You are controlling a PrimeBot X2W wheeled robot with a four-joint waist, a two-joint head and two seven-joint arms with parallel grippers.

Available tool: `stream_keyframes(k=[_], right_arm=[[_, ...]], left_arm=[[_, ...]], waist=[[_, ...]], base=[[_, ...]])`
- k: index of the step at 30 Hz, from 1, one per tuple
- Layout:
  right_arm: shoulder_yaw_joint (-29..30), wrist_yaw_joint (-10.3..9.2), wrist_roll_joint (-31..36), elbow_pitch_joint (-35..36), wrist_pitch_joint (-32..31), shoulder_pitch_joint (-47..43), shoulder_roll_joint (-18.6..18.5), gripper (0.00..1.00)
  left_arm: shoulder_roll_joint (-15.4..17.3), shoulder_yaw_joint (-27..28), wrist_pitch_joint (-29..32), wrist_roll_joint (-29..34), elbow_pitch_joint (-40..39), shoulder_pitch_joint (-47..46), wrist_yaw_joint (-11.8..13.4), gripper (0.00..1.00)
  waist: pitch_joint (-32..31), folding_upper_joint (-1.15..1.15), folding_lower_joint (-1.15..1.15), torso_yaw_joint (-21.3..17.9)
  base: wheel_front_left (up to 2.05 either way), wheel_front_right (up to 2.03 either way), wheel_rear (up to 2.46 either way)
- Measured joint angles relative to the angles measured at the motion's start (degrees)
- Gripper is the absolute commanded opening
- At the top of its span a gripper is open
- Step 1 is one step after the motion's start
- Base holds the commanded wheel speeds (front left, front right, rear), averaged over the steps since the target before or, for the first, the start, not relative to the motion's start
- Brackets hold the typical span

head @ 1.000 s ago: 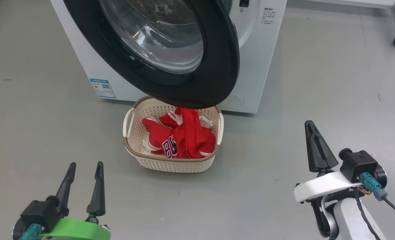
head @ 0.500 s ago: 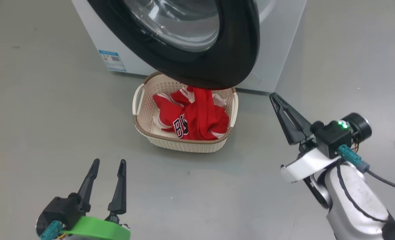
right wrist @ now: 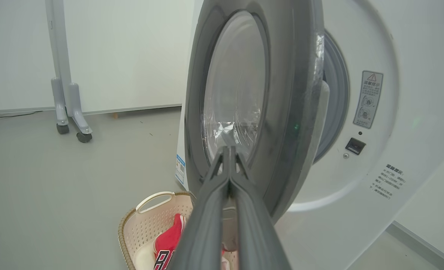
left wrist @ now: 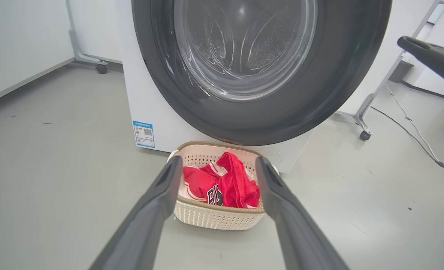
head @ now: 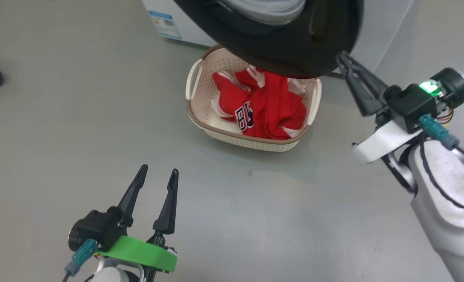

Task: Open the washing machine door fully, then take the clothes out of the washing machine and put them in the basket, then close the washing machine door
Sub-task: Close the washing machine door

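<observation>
1. The clothes [head: 261,107] — red, white-trimmed, dark-lettered — fill the basket [head: 251,143].
2. The washing machine door [head: 294,58], black-rimmed, overhangs the basket's far rim.
3. My right gripper [head: 345,60], pinched together, sits beside that door's edge, past the basket; my left gripper [head: 159,170], spread wide, hovers over open floor [head: 255,203] before the basket.

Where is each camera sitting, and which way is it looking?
Head view: high on the robot's head, looking down at the floor and the basket with the clothes; both arms show, left gripper open, right gripper shut near the washing machine door.
Left wrist view: low, facing the door's glass, between its own open fingers.
Right wrist view: beside the door's edge, along its shut fingers, the washing machine behind.
Shared: all three show the basket and clothes.
</observation>
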State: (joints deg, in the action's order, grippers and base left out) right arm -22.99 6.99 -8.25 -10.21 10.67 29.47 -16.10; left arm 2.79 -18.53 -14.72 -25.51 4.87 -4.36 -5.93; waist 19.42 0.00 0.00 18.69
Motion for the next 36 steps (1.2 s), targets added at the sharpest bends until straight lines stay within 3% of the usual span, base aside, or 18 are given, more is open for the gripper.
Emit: stream_keyframes(k=[13, 36], right_arm=[[-0.99, 0.00, -3.48, -3.08, -1.22, 7.54, -4.48, 0.00], [3.56, 0.52, -8.79, -7.08, -2.40, 20.19, -10.17, 0.00]], left_arm=[[-0.30, 0.00, 0.00, -0.21, 0.40, -2.75, -0.20, 1.00], [-0.81, -3.32, 0.00, -4.75, 0.34, -5.85, -0.51, 1.00]], waist=[[5.59, 0.00, 0.00, 5.43], [13.17, 0.00, 0.00, 7.91]], base=[[0.00, 0.00, 0.00], [0.00, 0.00, 0.00]])
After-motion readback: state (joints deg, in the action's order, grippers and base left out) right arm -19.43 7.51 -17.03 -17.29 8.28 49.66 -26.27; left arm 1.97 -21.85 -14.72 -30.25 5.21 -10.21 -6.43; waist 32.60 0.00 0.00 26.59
